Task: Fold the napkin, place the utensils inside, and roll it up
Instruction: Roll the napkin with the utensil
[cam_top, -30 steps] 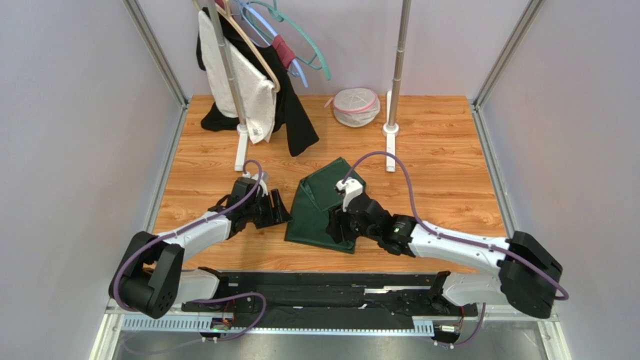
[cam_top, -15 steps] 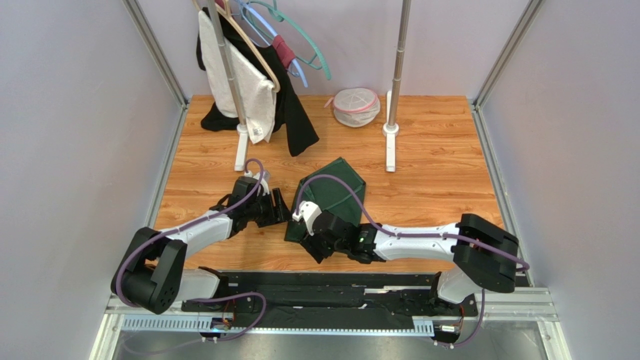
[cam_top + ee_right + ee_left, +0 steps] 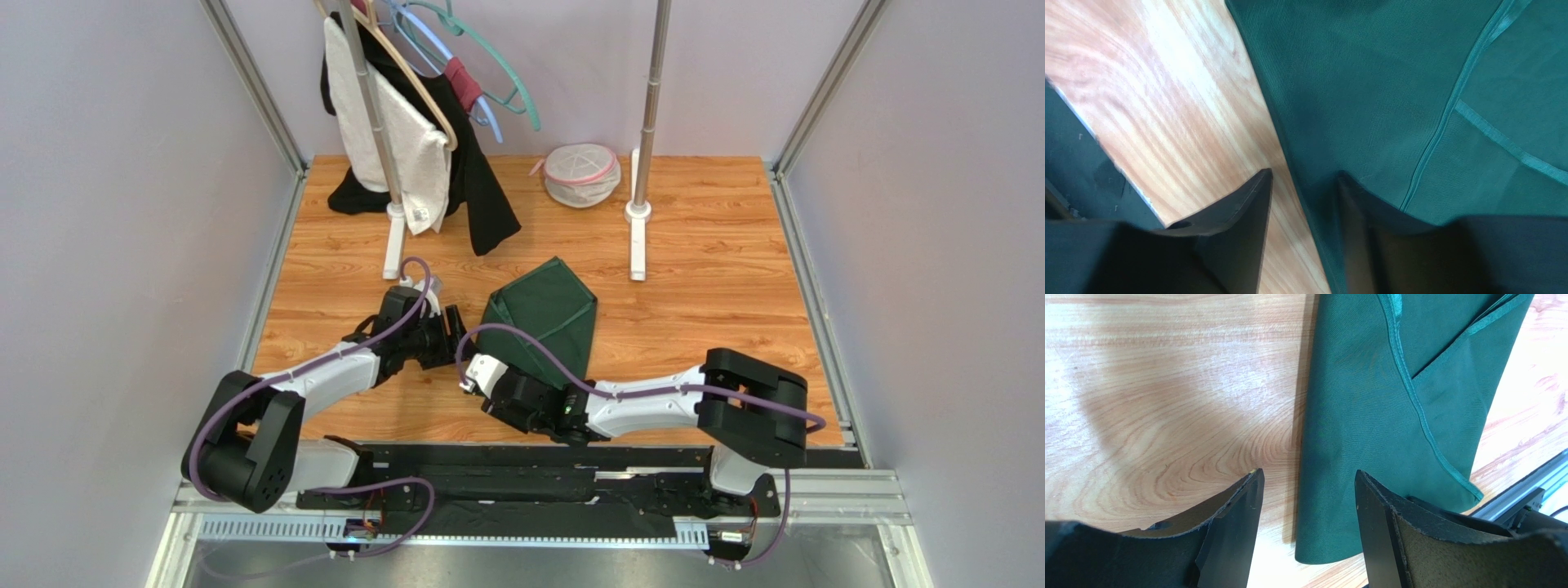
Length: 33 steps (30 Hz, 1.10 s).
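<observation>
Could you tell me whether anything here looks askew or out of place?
The green napkin is folded crookedly: its hemmed edges cross at a slant instead of lining up. Nothing looks spilled or damaged.

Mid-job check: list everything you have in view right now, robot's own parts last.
napkin: one, dark green, folded, middle of the table
table: one, light wood, under everything
rack poles: two, silver on white feet, far side
hanging clothes: at least two, white and black, on the far-left pole
hangers: several, teal, wood and blue, top of that pole
mesh pouch: one, white with pink rim, far edge by the right pole
fork: none visible in any view
left hand: one, black, open, at the napkin's left edge
right hand: one, black, open, straddling the napkin's near-left edge
</observation>
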{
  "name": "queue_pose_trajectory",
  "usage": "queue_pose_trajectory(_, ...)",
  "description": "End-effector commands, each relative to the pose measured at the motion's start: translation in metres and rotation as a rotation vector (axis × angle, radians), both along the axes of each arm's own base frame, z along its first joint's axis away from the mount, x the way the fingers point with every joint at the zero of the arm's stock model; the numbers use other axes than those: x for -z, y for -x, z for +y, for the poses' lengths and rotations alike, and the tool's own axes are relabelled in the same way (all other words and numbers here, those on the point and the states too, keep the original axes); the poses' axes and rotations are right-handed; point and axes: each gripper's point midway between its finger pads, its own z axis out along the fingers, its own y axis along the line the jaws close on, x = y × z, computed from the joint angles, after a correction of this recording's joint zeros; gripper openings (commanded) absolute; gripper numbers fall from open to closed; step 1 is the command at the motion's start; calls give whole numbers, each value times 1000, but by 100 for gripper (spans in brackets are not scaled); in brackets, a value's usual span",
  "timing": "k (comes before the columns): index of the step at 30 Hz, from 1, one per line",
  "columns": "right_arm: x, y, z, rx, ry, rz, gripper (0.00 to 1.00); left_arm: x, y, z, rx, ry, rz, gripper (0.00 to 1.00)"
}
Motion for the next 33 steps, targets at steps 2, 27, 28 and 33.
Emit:
queue_pose_trajectory(2,-4,-13,12,8,30,-112,42,-17,-16,-7,18,10,-64,65)
queue_pose_trajectory(27,-15,10,28,-68,-81,269,0,-30,3,26,-65,-93,-107,74)
queue_pose_trajectory(28,-16,3,25,-42,-101,304,0,-34,5,27,-66,-85,-120,75)
queue_pose_trajectory(33,-26,-5,31,-50,-213,483,0,-31,20,24,-38,-53,-96,75)
